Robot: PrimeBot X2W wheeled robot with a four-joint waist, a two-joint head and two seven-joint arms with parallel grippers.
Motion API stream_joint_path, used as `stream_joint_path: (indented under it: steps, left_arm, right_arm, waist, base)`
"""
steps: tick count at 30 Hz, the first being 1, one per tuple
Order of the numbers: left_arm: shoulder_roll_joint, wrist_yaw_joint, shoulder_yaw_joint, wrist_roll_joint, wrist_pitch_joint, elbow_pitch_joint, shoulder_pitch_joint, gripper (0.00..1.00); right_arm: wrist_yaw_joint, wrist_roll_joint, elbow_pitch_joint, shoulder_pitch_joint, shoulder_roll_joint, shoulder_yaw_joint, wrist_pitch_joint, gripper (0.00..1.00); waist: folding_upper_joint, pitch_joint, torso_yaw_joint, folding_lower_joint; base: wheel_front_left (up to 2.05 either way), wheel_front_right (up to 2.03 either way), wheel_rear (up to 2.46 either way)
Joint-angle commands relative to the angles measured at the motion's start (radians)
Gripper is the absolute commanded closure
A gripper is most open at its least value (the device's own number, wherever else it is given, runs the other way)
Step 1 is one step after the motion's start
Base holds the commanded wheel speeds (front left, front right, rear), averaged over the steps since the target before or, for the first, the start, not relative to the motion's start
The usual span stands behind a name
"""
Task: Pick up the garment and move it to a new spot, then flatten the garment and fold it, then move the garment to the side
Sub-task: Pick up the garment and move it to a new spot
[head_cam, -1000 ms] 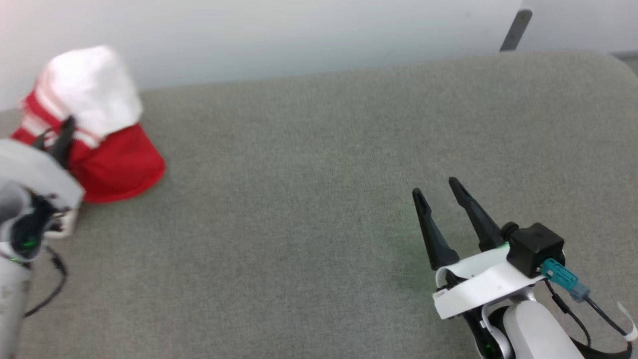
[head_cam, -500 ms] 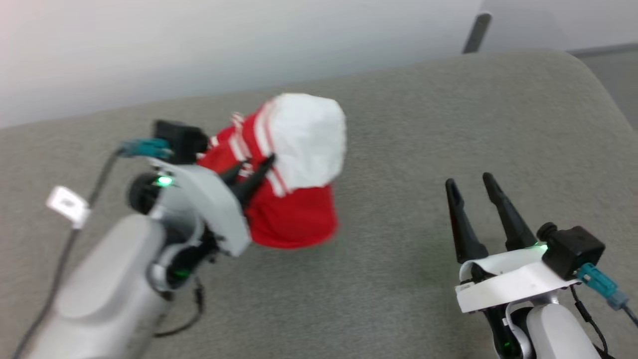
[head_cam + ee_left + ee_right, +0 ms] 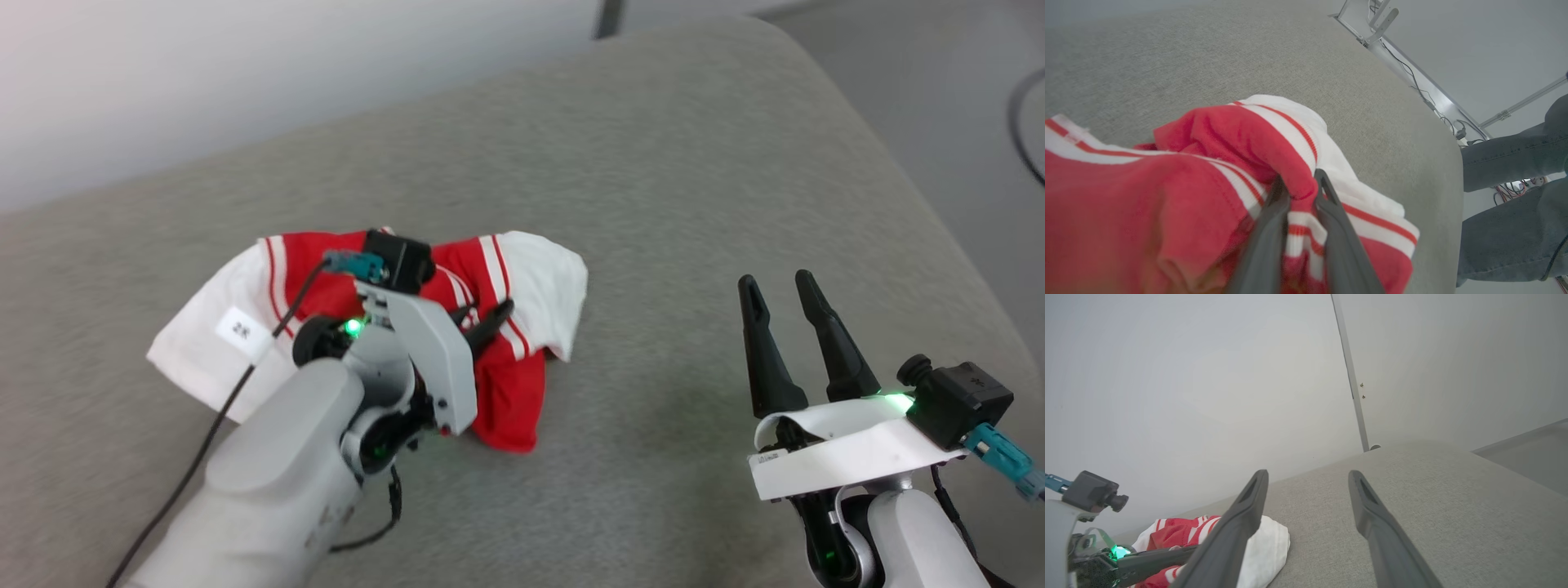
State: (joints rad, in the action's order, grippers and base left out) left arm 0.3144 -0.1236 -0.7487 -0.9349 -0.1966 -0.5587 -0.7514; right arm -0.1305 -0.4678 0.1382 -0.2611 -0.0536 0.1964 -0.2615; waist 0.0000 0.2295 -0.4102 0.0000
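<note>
Garment (image 3: 510, 392) crumpled, fold pinched inside left pincer (image 3: 1300, 179)

Head view: my left gripper (image 3: 487, 314) & forearm hide the middle of the garment (image 3: 510, 392). Left wrist view: garment runs off left & btm edges, nearest cloth blurred. Text on cable tag (image 3: 242, 330) too small. Person's legs (image 3: 1502, 241) cut at rt edge.

I see the garment (image 3: 539, 278) lying on the padded surface (image 3: 694, 163) left of centre, the left gripper (image 3: 486, 312) on it, and the right gripper (image 3: 775, 279) well apart to its right.
</note>
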Motion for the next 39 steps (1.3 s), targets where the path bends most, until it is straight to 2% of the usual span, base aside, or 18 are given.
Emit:
stream_joint_path:
  steps: [1,8,15,19,20,21,22,23,24,29,35,39]
  left_arm:
    - [-0.003,-0.005,-0.001,-0.001,0.01,-0.012,-0.021,1.0]
    - [-0.032,-0.008,-0.021,-0.009,0.063,-0.19,-0.098,1.0]
    - [0.007,-0.003,-0.121,0.031,0.033,-0.365,-0.117,1.0]
    - [0.018,0.001,-0.188,0.036,-0.004,-0.414,-0.104,1.0]
    - [0.02,0.001,-0.212,0.042,-0.01,-0.412,-0.1,0.96]
    - [0.023,0.001,-0.236,0.046,-0.013,-0.407,-0.101,0.81]
    - [0.027,0.001,-0.259,0.054,-0.004,-0.4,-0.106,0.6]
    - [0.03,0.001,-0.272,0.052,0.014,-0.396,-0.113,0.21]
    - [0.03,0.001,-0.279,0.048,0.024,-0.394,-0.123,0.0]
    - [0.033,0.002,-0.308,0.023,0.101,-0.369,-0.181,0.0]
    - [0.004,-0.005,-0.276,-0.047,0.25,-0.3,-0.218,0.0]
    - [0.012,-0.005,-0.246,-0.102,0.343,-0.256,-0.18,0.0]
  right_arm:
    - [0.0,-0.005,-0.004,0.003,0.004,-0.003,-0.005,0.0]
    - [0.0,-0.047,-0.014,-0.004,0.004,0.002,-0.005,0.0]
    - [0.0,-0.068,-0.022,-0.011,0.003,0.011,-0.005,0.0]
    - [0.0,-0.064,-0.022,-0.014,0.004,0.013,-0.005,0.0]
    - [0.0,-0.058,-0.022,-0.016,0.004,0.014,-0.005,0.0]
    - [0.0,-0.054,-0.022,-0.019,0.003,0.013,-0.005,0.0]
    - [0.0,-0.051,-0.022,-0.021,0.003,0.011,-0.005,0.0]
    - [0.0,-0.045,-0.021,-0.022,0.003,0.01,-0.005,0.0]
    - [0.0,-0.04,-0.021,-0.021,0.003,0.006,-0.005,0.0]
    - [0.0,0.006,-0.009,-0.025,0.003,-0.006,-0.005,0.0]
    - [0.0,0.083,0.012,-0.011,0.003,-0.022,-0.005,0.0]
    - [0.0,0.132,0.03,0.0,-0.002,-0.032,-0.005,0.0]
  waist:
    - [0.0,0.055,-0.087,0.0]
    - [0.0,0.089,-0.146,0.0]
    - [0.0,0.107,-0.162,0.0]
    - [0.0,0.11,-0.152,0.0]
    - [0.0,0.109,-0.146,0.0]
    - [0.0,0.108,-0.139,0.0]
    - [0.0,0.107,-0.13,0.0]
    - [0.0,0.105,-0.12,0.0]
    - [0.0,0.103,-0.109,0.0]
    - [0.0,0.072,-0.03,0.0]
    - [0.0,0.021,0.098,0.0]
    - [0.0,-0.009,0.186,0.0]
  base:
    - [0.0,0.0,0.0]
    - [0.0,0.0,0.0]
    - [0.0,0.0,0.0]
    - [0.0,0.0,0.0]
    - [0.0,0.0,0.0]
    - [0.0,0.0,0.0]
    - [0.0,0.0,0.0]
    - [0.0,0.0,0.0]
    - [0.0,0.0,0.0]
    - [0.0,0.0,0.0]
    - [0.0,0.0,0.0]
    - [0.0,0.0,0.0]
